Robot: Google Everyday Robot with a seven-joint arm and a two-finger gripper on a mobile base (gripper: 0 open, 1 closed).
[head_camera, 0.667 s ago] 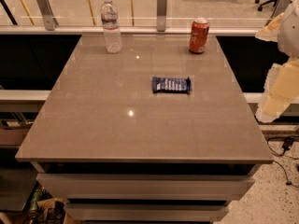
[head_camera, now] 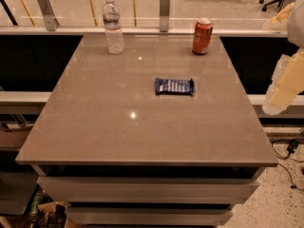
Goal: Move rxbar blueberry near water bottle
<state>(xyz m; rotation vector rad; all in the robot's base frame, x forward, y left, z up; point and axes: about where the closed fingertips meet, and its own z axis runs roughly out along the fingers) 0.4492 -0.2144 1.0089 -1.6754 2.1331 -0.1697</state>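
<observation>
The flat dark-blue rxbar blueberry (head_camera: 174,86) lies just right of the grey tabletop's (head_camera: 95,127) centre, well apart from the cream gripper (head_camera: 281,91) beyond the right edge. The gripper is fully open. The bar's long axis parallels the far edge.

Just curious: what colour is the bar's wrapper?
Rxbar blueberry: dark blue, white lettering, camera view; gripper at far right.

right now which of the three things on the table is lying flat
The blue rxbar blueberry, mid-table. The water bottle and red soda can both stand upright at the far edge. The gripper hangs right of the table.
</observation>
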